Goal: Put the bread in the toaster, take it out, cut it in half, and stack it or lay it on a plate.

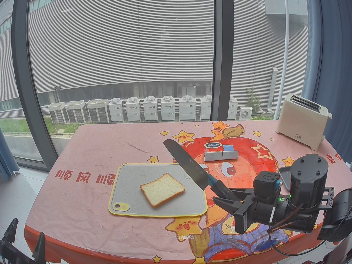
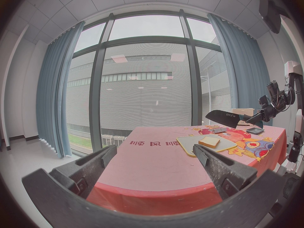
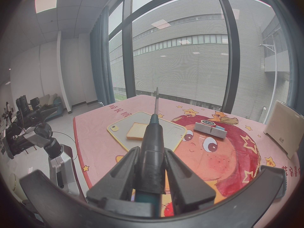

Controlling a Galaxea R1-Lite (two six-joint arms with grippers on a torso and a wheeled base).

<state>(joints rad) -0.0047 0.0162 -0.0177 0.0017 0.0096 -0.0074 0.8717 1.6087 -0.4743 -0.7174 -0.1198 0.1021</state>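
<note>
Right tool (image 1: 224, 197) clamped on knife (image 1: 187, 162) handle, blade raised beside cutting board (image 1: 126, 182). Bread (image 1: 162, 189) flat on board, uncut. Left tool (image 2: 154, 151) fingers apart, off tabletop (image 1: 88, 147) edge. Advice: centre edge across slice midline, press straight down; unsteadied slice may slide.

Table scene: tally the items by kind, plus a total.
Bread slice: 1
Cutting board: 1
Knife: 1, gripped in the right tool
Toaster: 1
Knife stand: 1
Dark tray: 1
Total: 6
</note>
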